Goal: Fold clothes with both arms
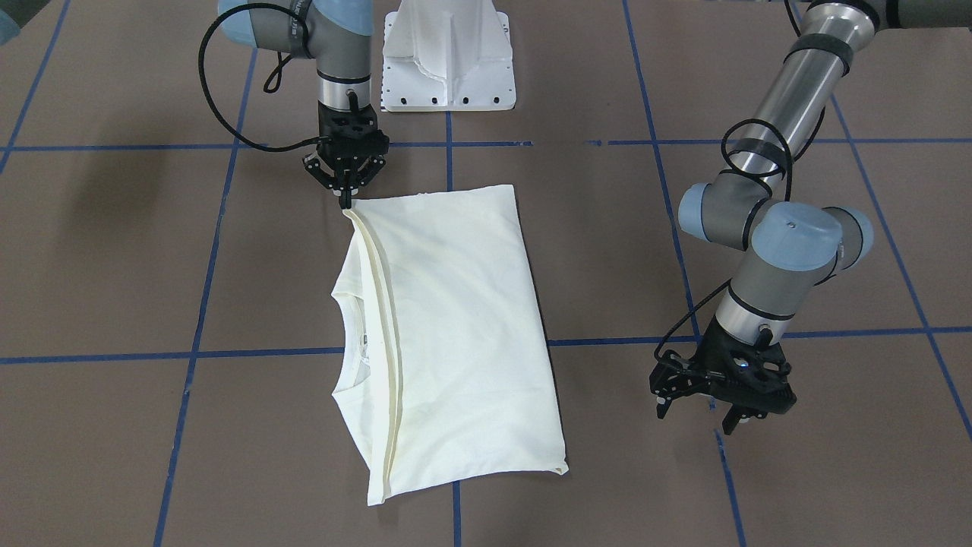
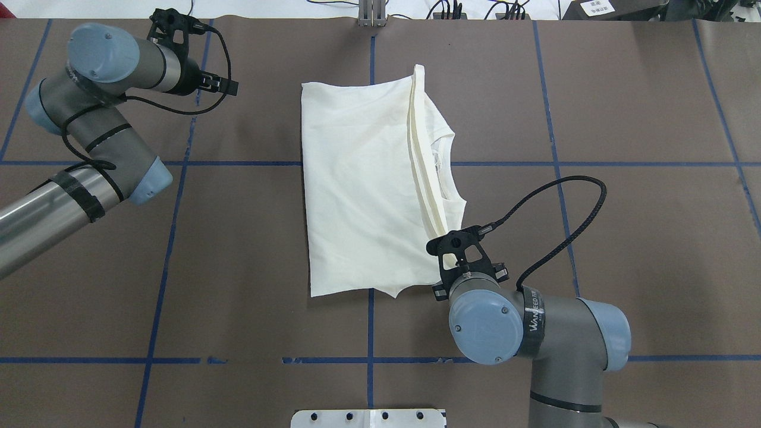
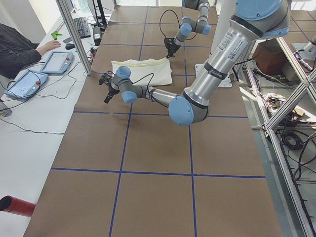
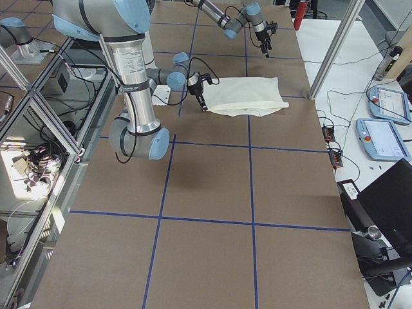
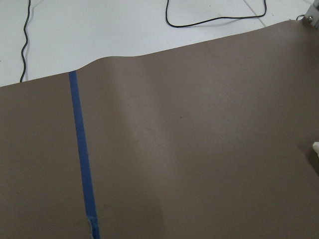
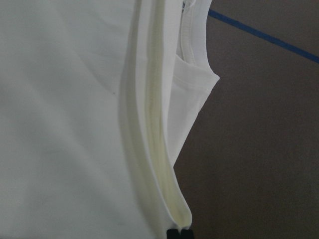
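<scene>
The clothes are one cream long-sleeved T-shirt (image 1: 456, 327), lying folded on the brown table with its plain back up and its neckline (image 1: 353, 334) showing at one side. In the overhead view the T-shirt (image 2: 357, 190) fills the table's middle. My right gripper (image 1: 346, 199) is shut on the corner of the folded-over edge nearest the robot's base. The right wrist view shows that thick folded edge (image 6: 159, 149) running down to the black fingertips (image 6: 179, 233). My left gripper (image 1: 697, 414) hangs open and empty above bare table, well off the T-shirt's side opposite the neckline.
The white pedestal base (image 1: 448, 61) stands at the robot's edge of the table. Blue tape lines (image 1: 228, 353) grid the brown surface. In the left side view a person's hand (image 3: 48, 47) rests by tablets (image 3: 57, 61) beyond the table's far edge, near a metal post (image 3: 74, 34).
</scene>
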Robot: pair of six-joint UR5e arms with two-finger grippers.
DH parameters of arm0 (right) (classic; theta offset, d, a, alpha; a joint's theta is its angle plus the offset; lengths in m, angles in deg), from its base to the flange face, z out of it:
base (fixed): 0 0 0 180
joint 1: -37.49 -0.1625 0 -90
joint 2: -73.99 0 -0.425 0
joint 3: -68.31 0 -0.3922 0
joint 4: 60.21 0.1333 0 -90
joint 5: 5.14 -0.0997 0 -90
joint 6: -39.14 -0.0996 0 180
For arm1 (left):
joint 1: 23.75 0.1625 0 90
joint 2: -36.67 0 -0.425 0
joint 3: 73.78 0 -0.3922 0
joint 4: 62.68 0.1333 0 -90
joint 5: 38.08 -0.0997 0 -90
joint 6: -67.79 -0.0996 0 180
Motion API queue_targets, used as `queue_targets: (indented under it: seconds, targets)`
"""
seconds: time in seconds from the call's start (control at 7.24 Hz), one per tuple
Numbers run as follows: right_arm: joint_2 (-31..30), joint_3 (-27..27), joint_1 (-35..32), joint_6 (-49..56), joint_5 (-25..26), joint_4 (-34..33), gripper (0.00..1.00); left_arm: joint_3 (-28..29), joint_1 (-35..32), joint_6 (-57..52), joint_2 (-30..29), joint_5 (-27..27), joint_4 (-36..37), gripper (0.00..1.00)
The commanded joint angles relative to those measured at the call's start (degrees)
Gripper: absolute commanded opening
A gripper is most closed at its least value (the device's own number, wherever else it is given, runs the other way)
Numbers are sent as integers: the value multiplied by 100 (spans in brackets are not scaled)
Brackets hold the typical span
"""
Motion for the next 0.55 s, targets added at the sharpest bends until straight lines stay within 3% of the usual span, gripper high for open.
queue_targets:
  seconds: [0.0,0.14,0.28,0.41]
  targets:
    - [-144,89,242,-815,-6,-7,0,1,19,4,7,0,-38,100]
    - [-126,63,252,-914,-6,2,20,1,37,4,7,0,-47,100]
    - [-135,62,244,-993,-6,2,65,-17,37,12,7,0,-47,100]
    - [-91,132,148,-950,-40,19,100,-17,37,39,7,0,-47,100]
